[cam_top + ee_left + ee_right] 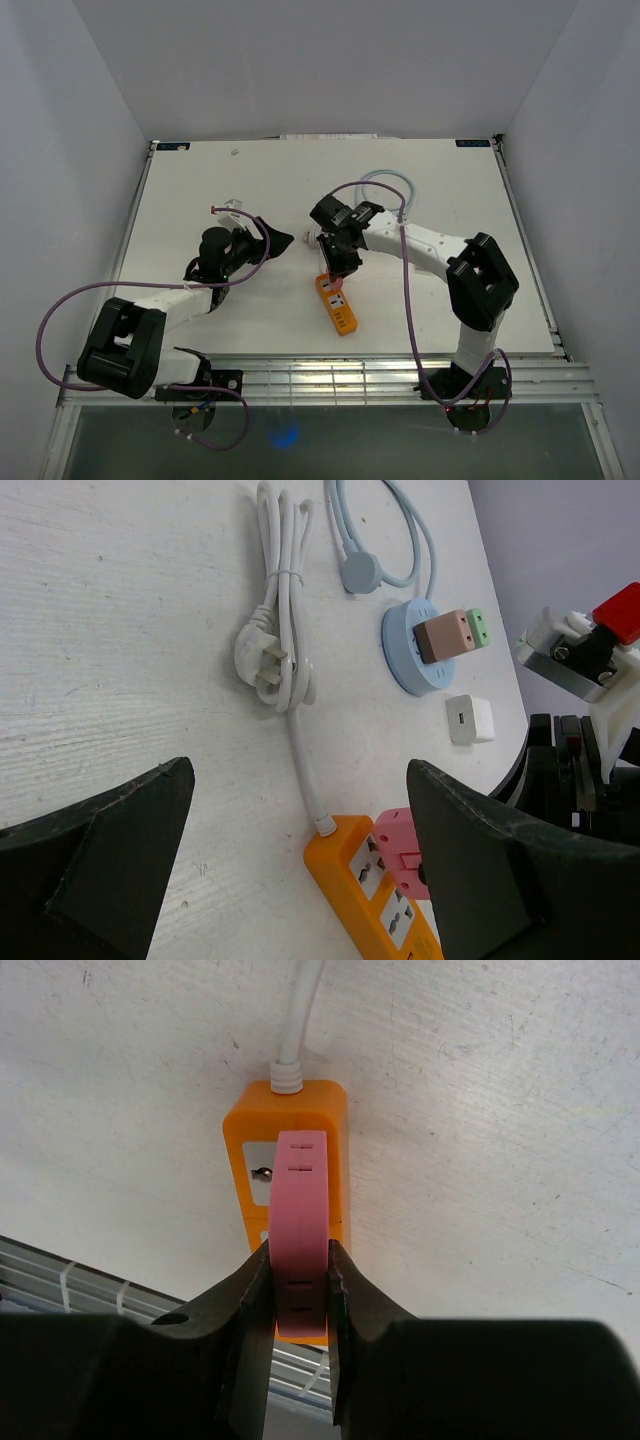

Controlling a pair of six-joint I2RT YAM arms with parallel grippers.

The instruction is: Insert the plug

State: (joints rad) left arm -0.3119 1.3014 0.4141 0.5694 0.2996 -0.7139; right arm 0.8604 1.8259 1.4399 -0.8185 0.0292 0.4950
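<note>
**Strip** (238, 1125): lies flat, with nothing bracing it. **Right gripper** (298, 1260): pinches the pink plug (300, 1195) by its sides, directly over the strip's socket at the cord end. Whether the prongs have entered cannot be told. **Left gripper** (272, 240): left of the strip and well apart from it, fingers spread wide, holding nothing. **Beyond the strip:** its white cord (282, 600), bundled, and farther off a blue hub (398, 675).

**Risks, as judged:** an off-axis push may slide or tip the loose strip. A tilted plug may jam against the slots or twist in the pinch.
</note>
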